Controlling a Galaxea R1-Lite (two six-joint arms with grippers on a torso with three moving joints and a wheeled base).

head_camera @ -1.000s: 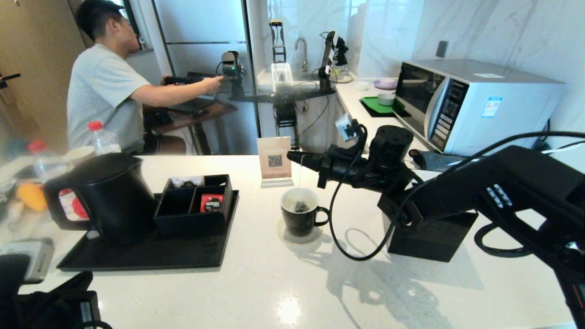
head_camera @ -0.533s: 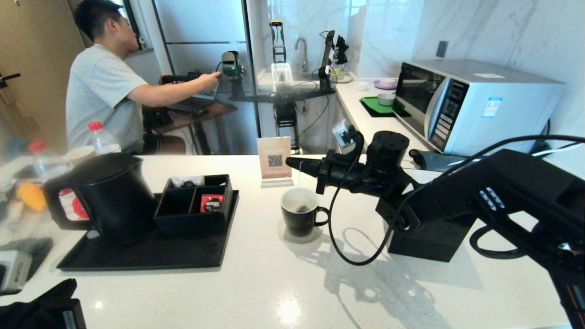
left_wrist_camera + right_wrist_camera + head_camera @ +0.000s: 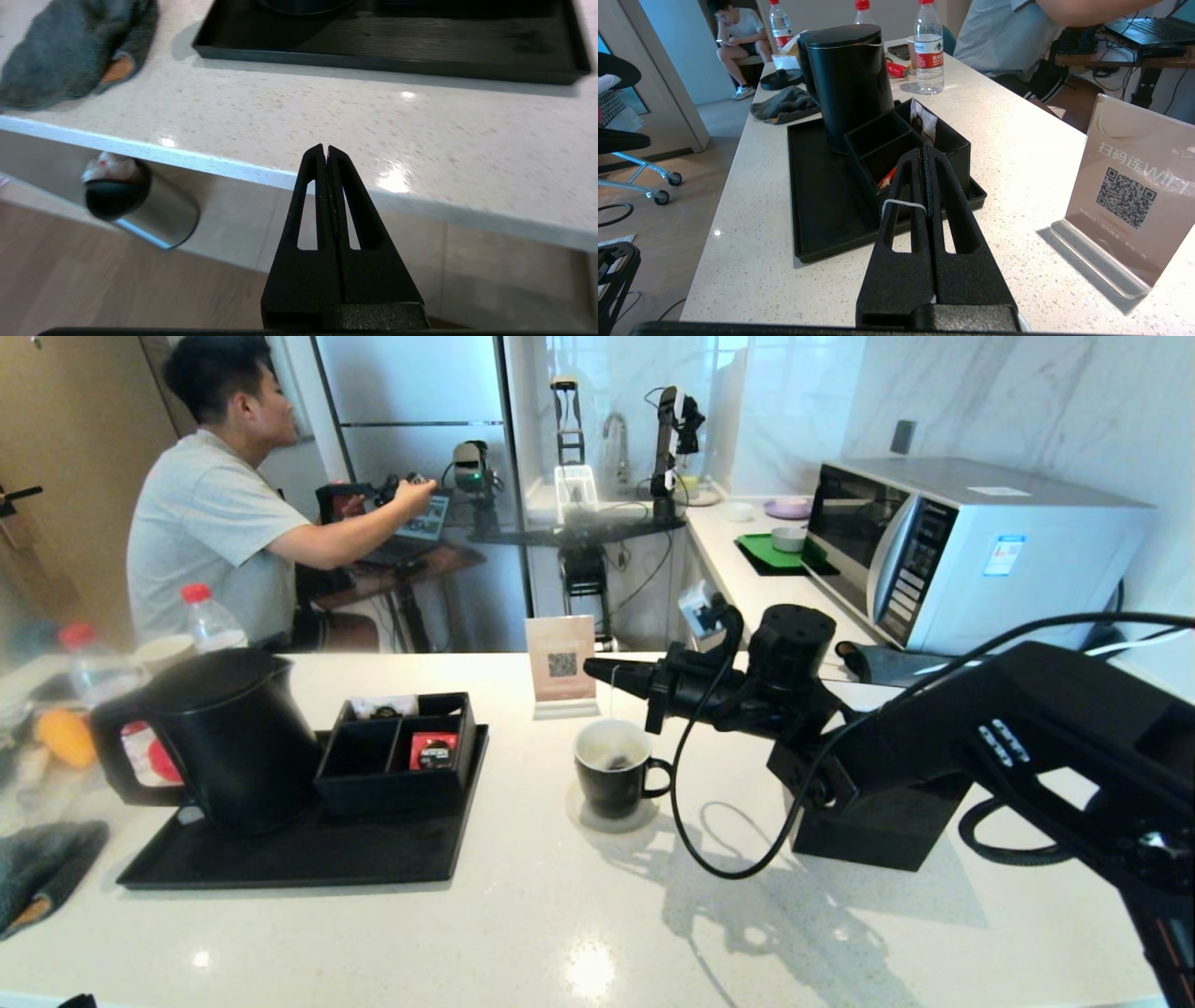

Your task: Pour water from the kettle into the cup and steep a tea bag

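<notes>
The black kettle (image 3: 224,737) stands on a black tray (image 3: 280,863) at the left; it also shows in the right wrist view, kettle (image 3: 850,84). The black cup (image 3: 613,775) sits on a coaster mid-counter. The tea bag (image 3: 616,763) lies low inside the cup, and its thin string (image 3: 613,695) runs up to my right gripper (image 3: 593,665). That gripper hovers above the cup's far rim. My right gripper (image 3: 923,151) is shut on the string (image 3: 903,204), which loops over one finger. My left gripper (image 3: 325,149) is shut on nothing, low by the counter's front edge.
A black organiser box (image 3: 397,751) with a red sachet shares the tray. A QR sign (image 3: 562,663) stands behind the cup, and a black square box (image 3: 878,821) sits under my right arm. A grey cloth (image 3: 37,873) lies at the front left. A microwave (image 3: 971,551) is at the back right.
My left arm has dropped out of the head view at the lower left. My right gripper dipped slightly, and the tea bag sank lower in the cup.
</notes>
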